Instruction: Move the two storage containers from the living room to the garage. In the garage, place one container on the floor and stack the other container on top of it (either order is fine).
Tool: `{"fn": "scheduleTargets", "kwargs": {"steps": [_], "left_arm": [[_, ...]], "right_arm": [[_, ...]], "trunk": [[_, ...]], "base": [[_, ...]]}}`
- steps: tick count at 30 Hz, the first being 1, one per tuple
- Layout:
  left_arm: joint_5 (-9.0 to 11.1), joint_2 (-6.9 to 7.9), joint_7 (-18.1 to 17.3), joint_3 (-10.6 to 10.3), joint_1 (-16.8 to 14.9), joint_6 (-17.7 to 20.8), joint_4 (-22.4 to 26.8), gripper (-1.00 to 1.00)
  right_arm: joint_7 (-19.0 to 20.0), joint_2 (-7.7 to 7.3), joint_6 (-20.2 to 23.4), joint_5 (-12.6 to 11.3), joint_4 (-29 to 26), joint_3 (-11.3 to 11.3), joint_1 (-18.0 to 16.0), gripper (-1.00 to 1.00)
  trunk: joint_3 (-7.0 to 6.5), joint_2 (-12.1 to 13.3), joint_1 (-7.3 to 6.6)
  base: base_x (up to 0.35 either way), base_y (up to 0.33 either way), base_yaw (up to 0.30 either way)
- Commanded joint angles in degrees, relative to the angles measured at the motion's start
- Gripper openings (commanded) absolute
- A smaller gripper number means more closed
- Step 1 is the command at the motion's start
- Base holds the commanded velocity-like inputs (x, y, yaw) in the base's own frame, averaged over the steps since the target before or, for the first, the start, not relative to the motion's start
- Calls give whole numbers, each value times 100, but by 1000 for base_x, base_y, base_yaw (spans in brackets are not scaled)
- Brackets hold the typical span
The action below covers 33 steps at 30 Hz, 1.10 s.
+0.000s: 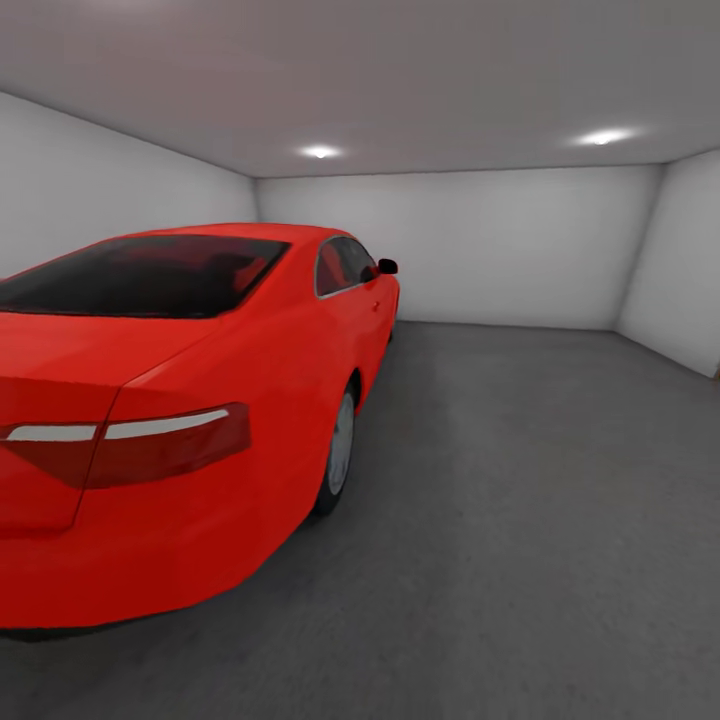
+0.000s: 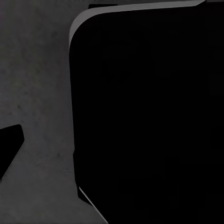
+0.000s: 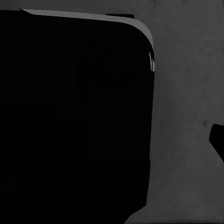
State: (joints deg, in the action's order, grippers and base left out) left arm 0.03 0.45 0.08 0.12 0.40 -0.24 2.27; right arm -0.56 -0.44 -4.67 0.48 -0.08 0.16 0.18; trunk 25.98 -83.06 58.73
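One red car (image 1: 180,400) (glossy) stands on the floor (image 1: 520,500), dark grey concrete; fingers' state unclear.

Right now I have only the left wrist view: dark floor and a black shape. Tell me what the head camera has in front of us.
Observer: A red car stands at the left, its rear toward us.
Operator: Describe what lies on its right side.
Observer: There, grey concrete floor stretches to the white back wall.
Operator: Report the right wrist view.
Observer: It looks down on concrete beside a large black shape; I cannot tell what that shape is.
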Motion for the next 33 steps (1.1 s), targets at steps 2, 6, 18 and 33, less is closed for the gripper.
{"fn": "scheduleTargets", "kwargs": {"steps": [2,6,18,33], "left_arm": [[5,-15,-5,9,4,-3,11,100],[6,-16,0,8,5,-3,8,100],[6,-2,1,-7,5,-3,6,100],[27,-4,28,41,4,-1,2,100]], "right_arm": [[-6,0,-16,5,-1,1,0,100],[-6,0,-16,5,-1,1,0,100],[-6,0,-16,5,-1,1,0,100],[-6,0,-16,5,-1,-1,0,100]], "trunk": [[3,-2,0],[3,-2,0],[3,-2,0],[3,-2,0]], "base": [[0,0,-279],[0,0,-279],[0,0,-279],[0,0,-279]]}}
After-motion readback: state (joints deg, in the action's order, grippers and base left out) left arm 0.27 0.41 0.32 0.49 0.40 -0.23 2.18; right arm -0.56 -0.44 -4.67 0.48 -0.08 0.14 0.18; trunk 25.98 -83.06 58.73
